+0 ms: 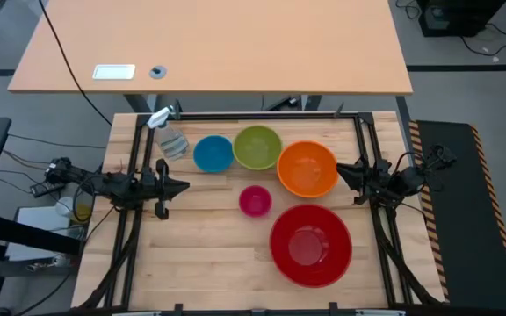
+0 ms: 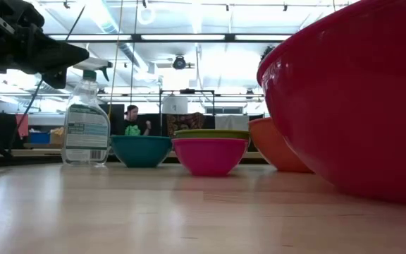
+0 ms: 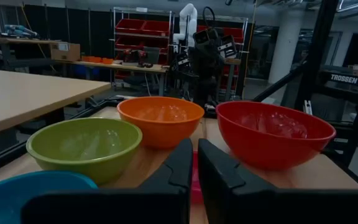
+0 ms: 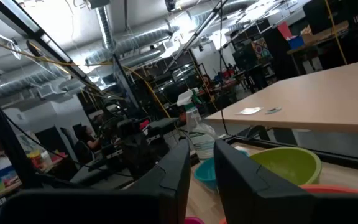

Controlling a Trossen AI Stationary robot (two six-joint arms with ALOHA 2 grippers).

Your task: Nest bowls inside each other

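Five bowls stand apart, open side up, on their bases on the wooden table (image 1: 200, 254). The red bowl (image 1: 310, 245) is near right and the pink bowl (image 1: 255, 201) sits mid-table. The orange bowl (image 1: 307, 168), green bowl (image 1: 257, 147) and blue bowl (image 1: 213, 154) form a far row. My left gripper (image 1: 185, 186) hovers level at the left edge, shut, pointing toward the pink bowl. In the left wrist view its fingertips (image 3: 194, 146) nearly meet. My right gripper (image 1: 341, 168) hovers at the right edge above the orange bowl's rim, with a narrow empty gap (image 4: 202, 149).
A clear spray bottle (image 1: 169, 136) stands at the far left, beside the blue bowl. Dark frame rails (image 1: 262, 115) run along the table's far edge and sides. A tan desk (image 1: 209, 44) lies beyond. Bare wood lies near left. A person (image 2: 131, 120) sits far behind.
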